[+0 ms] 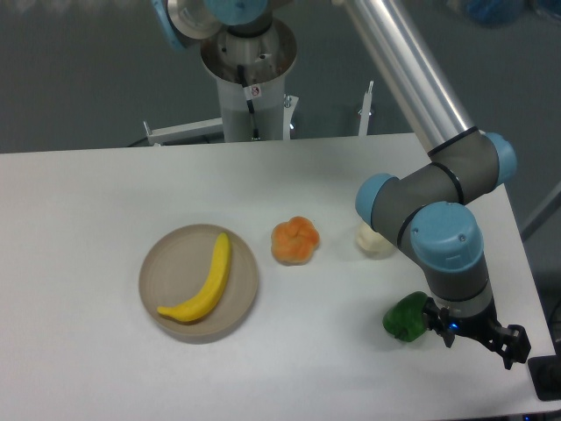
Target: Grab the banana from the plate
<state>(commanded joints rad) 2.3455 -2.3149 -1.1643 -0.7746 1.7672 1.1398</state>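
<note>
White surface (105, 193), grey room behind. Banana (203, 281) lying on plate (166, 259), near left. Tool (478, 333) far off at near right edge (can't tell if spread or pressed), beside green thing (403, 317).

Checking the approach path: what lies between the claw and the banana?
In the fixed camera view, a green object sits beside the claw; then bare table up to the plate holding the banana.

banana (203, 282): yellow, curved, lying diagonally | plate (166, 263): round, beige, apparently flat on table
</note>
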